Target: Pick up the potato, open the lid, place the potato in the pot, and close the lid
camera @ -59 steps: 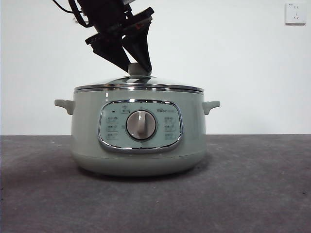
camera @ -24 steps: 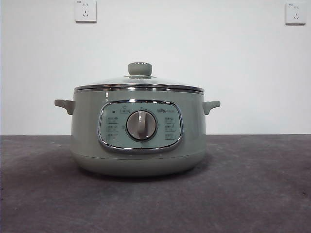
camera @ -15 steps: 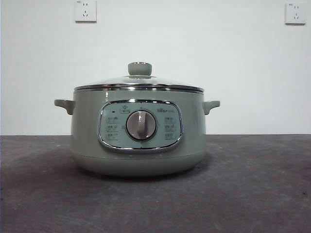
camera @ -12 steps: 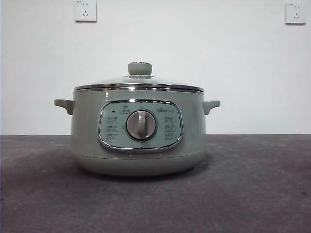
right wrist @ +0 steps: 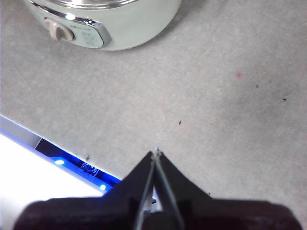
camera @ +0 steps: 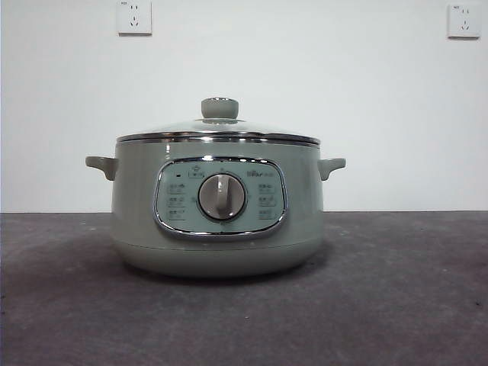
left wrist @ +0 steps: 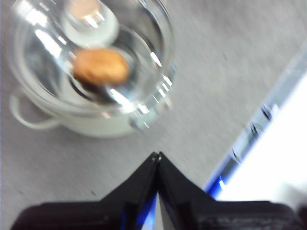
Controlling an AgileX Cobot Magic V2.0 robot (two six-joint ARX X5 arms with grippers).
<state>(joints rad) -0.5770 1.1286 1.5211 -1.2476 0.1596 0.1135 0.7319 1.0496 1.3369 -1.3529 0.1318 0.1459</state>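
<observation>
The sage-green pot [camera: 217,229] stands mid-table with the glass lid [camera: 218,131] seated on its rim, knob [camera: 219,107] on top. In the left wrist view the potato [left wrist: 101,67] lies inside the pot [left wrist: 86,125], seen through the lid [left wrist: 144,52]. My left gripper [left wrist: 157,155] hangs shut and empty, pulled back from the pot over bare table. My right gripper [right wrist: 155,153] is also shut and empty, well away from the pot [right wrist: 124,33] near the table's edge. Neither arm shows in the front view.
Grey table [camera: 396,290] stretches around the pot. Two wall sockets [camera: 134,17] sit high on the white wall. The table's edge with blue lights [right wrist: 60,162] runs close to both grippers.
A gripper that stood at the lid's knob 2.4 s ago has let go and left the front view. Over the last second the pot and lid have not moved.
</observation>
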